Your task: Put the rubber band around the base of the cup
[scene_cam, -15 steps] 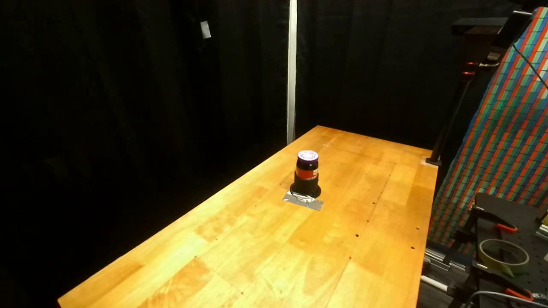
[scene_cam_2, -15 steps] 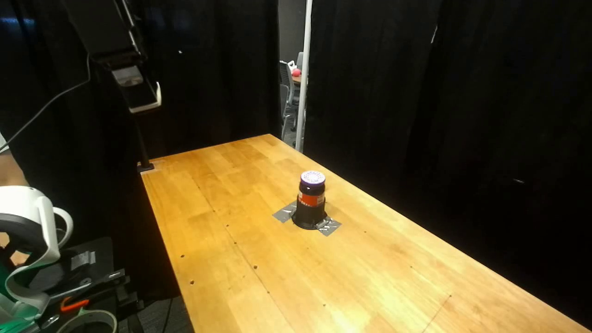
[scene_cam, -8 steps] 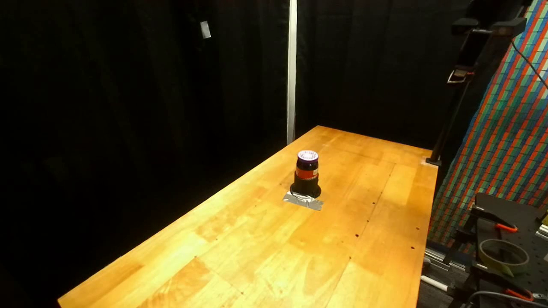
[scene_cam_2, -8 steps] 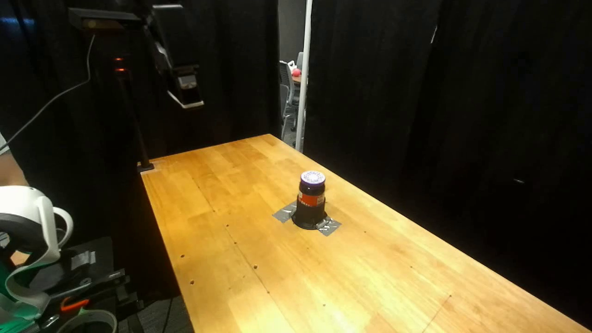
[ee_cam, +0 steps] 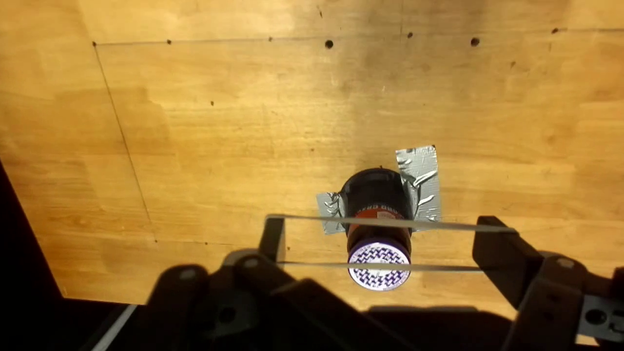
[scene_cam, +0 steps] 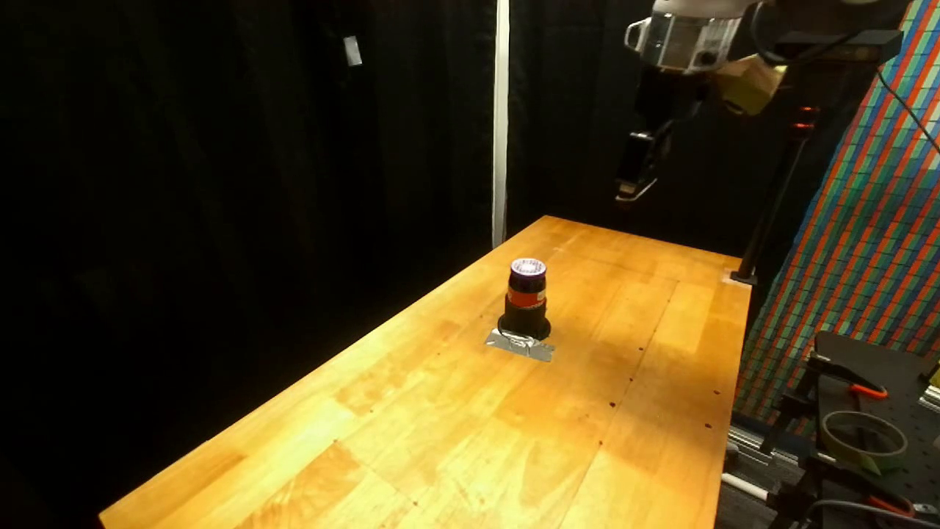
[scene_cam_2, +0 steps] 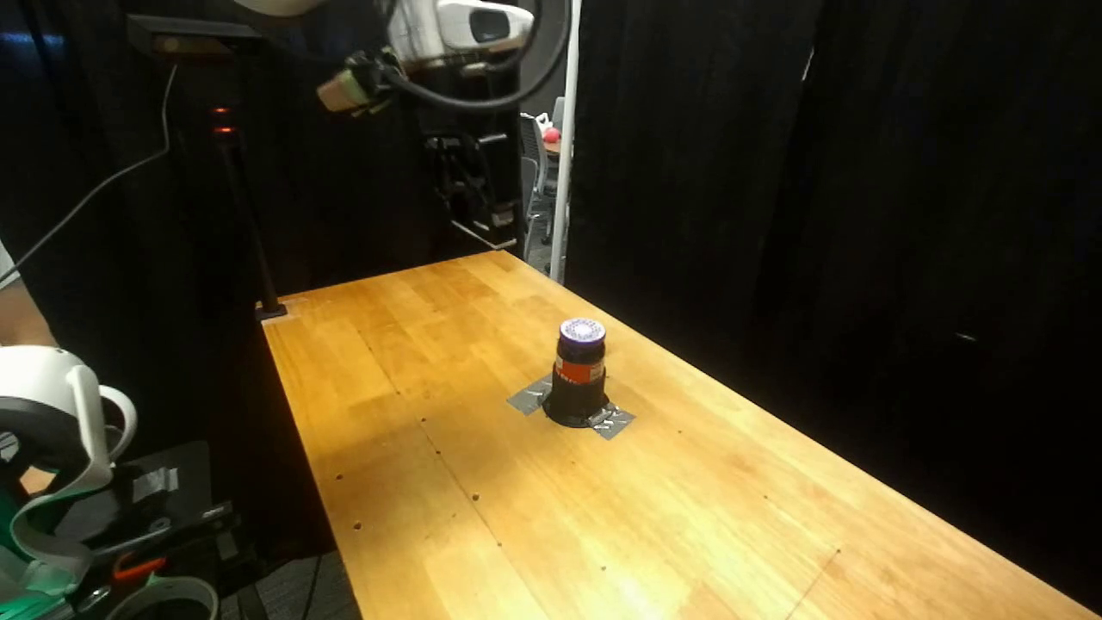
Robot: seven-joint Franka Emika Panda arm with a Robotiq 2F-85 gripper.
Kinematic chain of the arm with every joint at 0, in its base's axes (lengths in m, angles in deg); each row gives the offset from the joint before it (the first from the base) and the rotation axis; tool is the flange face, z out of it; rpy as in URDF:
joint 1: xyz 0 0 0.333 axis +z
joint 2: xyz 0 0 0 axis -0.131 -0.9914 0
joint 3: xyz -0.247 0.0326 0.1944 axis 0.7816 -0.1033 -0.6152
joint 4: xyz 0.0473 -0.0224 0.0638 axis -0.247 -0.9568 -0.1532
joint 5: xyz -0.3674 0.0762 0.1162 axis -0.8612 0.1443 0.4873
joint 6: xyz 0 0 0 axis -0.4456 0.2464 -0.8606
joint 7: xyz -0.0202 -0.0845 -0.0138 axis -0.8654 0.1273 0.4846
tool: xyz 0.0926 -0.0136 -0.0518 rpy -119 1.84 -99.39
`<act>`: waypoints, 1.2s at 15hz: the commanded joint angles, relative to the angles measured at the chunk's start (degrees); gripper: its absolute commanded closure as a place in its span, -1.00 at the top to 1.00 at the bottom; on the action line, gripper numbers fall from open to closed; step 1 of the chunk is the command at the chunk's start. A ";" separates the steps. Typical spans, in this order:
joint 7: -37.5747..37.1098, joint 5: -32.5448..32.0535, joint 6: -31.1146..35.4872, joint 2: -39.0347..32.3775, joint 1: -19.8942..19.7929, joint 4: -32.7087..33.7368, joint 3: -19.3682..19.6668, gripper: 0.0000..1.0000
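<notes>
Jaws spread wide apart, the gripper (ee_cam: 382,243) holds the rubber band (ee_cam: 438,225) stretched around its two fingers (ee_cam: 507,258) — in the wrist view the strands run almost parallel from one fingertip to the other. Seen from there, the upper strand passes in front of the label (scene_cam: 527,299) on the jar (scene_cam_2: 582,370), and the lower one in front of its lid (ee_cam: 379,254). In both exterior views the gripper hangs in the air, higher than the jar and apart from it.

The jar, which answers to the task's cup, stands upright on the wooden table (scene_cam_2: 689,482), dark-bodied, its label orange-red and its lid patterned in purple and white. Its lower part sits in a black holder (scene_cam_2: 575,400) with a flared foot; strips of silver duct tape (ee_cam: 424,170) lie at two sides of that foot and onto the wood.

Black curtains (scene_cam: 220,184) stand behind, with a pale pole (scene_cam: 501,125) at the gap between them. At a far corner of the table rises a black stand (scene_cam: 756,242) — two red lights (scene_cam_2: 224,130) glow near its top.
</notes>
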 commanded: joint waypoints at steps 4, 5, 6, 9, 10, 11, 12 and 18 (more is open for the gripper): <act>-4.34 -5.92 8.74 -22.67 4.26 17.28 5.16 1.00; -3.20 -4.95 9.47 -24.78 4.91 19.13 6.21 1.00; -3.11 -4.30 10.52 -27.14 5.49 21.12 7.32 1.00; -2.75 -3.60 11.46 -32.50 7.20 26.20 10.05 1.00; -3.04 -3.76 11.51 -33.81 7.80 27.47 10.89 1.00; -2.62 -3.21 11.62 -35.29 8.07 28.81 11.38 1.00; -2.40 -2.57 11.44 -36.29 8.34 29.72 11.77 1.00; -1.73 0.47 11.90 -40.93 9.31 32.34 12.91 1.00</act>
